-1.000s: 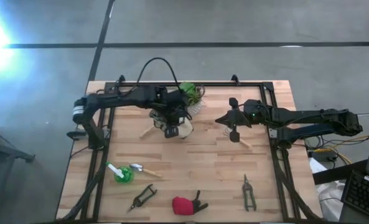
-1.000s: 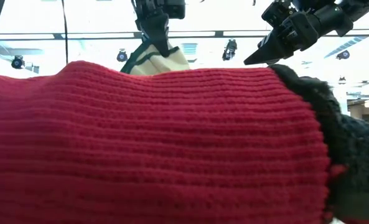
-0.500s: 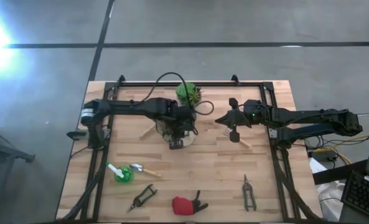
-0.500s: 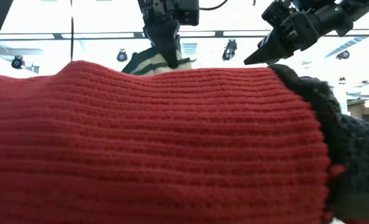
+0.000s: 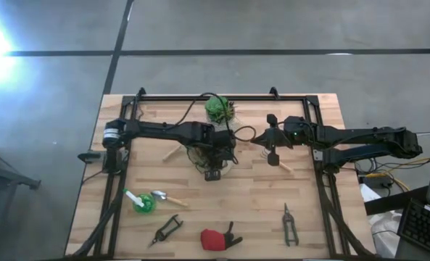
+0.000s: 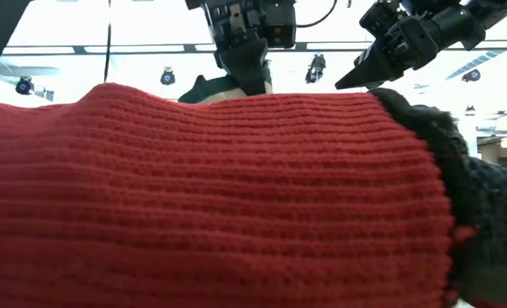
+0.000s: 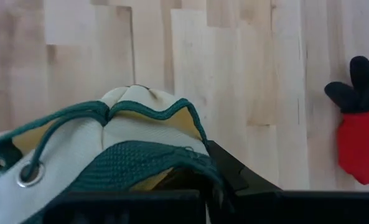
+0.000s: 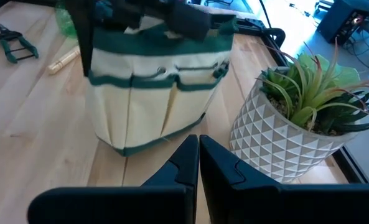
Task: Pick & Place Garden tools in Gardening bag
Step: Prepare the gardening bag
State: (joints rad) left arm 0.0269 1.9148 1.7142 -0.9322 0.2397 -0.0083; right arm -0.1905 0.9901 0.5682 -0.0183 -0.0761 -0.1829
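The tan gardening bag (image 8: 153,81) with dark green trim is at the table's middle, next to the green plant in a white pot (image 8: 284,124). My left gripper (image 5: 212,163) is shut on the bag's top. My right gripper (image 8: 198,146) is shut and empty, level, just right of the bag and pot. A wooden-handled rake fork (image 5: 280,162) lies under my right arm. The green-and-white tool (image 5: 138,201), the trowel (image 5: 164,196), two black pruners (image 5: 167,228) (image 5: 290,225) and the red-and-black item (image 5: 215,238) lie near the front edge. My left gripper holds the bag by its green-trimmed top rim (image 7: 162,158), coming from above and pointing down (image 6: 244,60). The hold is a pinch on the rim. The bag stays upright, its base (image 8: 125,149) at the tabletop; touching or not, I cannot tell.
The red knit item (image 6: 219,197) fills most of the low view. A loose wooden stick (image 5: 172,152) lies left of the bag. Dark frame rails (image 5: 320,181) run along the table's sides and back. Bare wood (image 5: 244,196) lies between the bag and the front tools.
My left gripper has moved toward the table's right and near edges, still shut on the bag. The bag has gone along with it, staying upright, away from the loose wooden stick and closer to my right gripper.
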